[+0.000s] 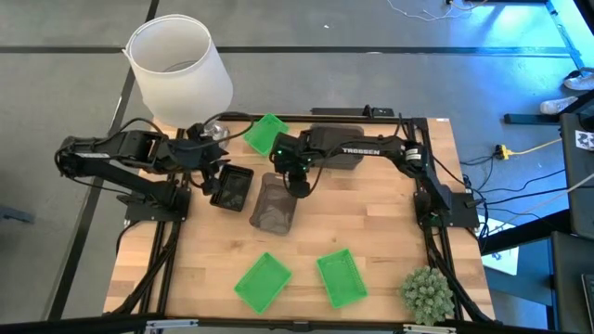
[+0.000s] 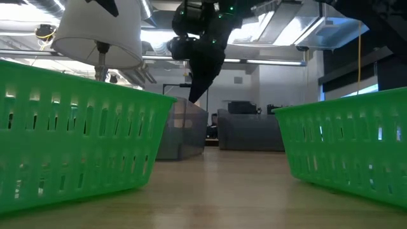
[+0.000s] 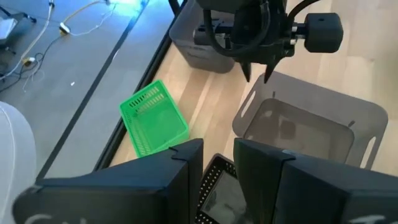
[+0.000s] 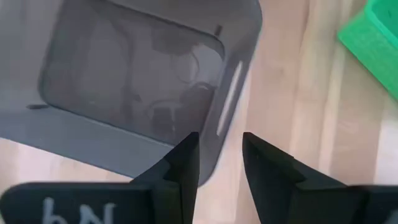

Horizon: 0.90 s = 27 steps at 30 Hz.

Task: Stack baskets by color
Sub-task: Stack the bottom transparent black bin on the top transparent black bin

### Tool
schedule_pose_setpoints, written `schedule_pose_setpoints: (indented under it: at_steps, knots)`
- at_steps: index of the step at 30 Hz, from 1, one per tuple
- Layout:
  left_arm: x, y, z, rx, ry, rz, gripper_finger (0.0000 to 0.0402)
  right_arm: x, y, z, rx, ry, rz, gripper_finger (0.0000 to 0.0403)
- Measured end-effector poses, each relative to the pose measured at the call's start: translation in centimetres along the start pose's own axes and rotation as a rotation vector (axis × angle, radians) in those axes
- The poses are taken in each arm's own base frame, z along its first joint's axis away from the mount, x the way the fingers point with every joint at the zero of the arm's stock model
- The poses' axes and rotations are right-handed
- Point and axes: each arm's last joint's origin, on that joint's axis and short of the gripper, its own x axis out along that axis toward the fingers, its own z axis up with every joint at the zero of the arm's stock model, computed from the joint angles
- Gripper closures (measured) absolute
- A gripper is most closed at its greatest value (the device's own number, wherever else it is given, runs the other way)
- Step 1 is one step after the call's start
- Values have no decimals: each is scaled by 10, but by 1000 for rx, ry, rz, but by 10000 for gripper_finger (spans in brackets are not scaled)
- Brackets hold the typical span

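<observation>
A: Hovering over the grey basket mid-table is the right gripper, fingers parted, nothing between them, just above the basket's rim.

B: Left one?

A: Left gripper sits over the black basket at the table's left side, fingers apart, not gripping it. Black basket is just beside the grey one.

B: Greens?

A: Three. One green basket tilted at the far edge near the white lampshade. Two more at the near edge: left green basket and right green basket, side by side, apart. Second grey basket lies under the right arm.

B: Other stuff?

A: Plant ball at the near right corner.
</observation>
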Motion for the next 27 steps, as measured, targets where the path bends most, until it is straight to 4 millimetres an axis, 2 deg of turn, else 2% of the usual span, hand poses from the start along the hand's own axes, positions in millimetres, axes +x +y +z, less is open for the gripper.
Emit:
schedule_pose_setpoints:
  at_steps: [9,20,27]
  knots:
    - [0,0,0,-24,0,0,319,5,-2,2,7,-18,-12,283]
    - [0,0,0,-43,0,0,319,46,-11,-5,-25,60,12,283]
    - [0,0,0,-73,0,0,319,58,-20,-9,-7,77,11,285]
